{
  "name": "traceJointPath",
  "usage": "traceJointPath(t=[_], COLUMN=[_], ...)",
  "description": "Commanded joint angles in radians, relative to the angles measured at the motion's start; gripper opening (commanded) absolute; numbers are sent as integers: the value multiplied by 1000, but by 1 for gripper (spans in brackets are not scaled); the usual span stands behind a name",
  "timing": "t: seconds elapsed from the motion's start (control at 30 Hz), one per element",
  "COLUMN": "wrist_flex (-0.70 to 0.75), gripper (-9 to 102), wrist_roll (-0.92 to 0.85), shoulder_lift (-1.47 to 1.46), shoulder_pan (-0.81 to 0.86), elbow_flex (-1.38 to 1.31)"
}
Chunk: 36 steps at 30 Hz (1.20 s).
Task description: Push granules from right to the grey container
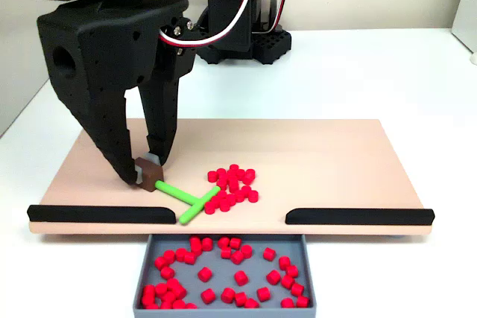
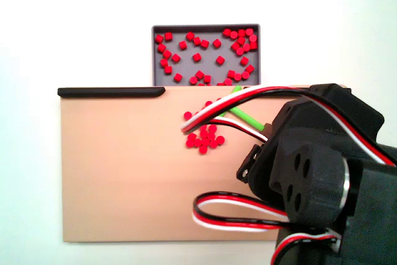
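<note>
Roughly 25 granules clustered on the beige board; roughly 35 in one grey container below its front edge. Tool narrow, clamping brown block of green T-stick, which touches the cluster.

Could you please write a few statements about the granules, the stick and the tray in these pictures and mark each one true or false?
1. The gripper holds the brown block at the end of the green T-shaped stick. True.
2. All the granules are already in the grey container. False: a cluster of granules on the board lies beside the stick's crossbar.
3. The grey container sits at the gap between the two black strips on the beige board. True.
4. The grey container is empty. False: many red granules in the container lie scattered in it.
5. The stick is red. False: it is green.
</note>
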Motion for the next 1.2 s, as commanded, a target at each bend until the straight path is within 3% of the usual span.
traceJointPath(t=[0.0, 1.17], wrist_flex=[-2, -2], gripper=[0, 0], wrist_roll=[25, 442], shoulder_lift=[40, 38], shoulder_pan=[-11, -60], elbow_flex=[-25, -25])
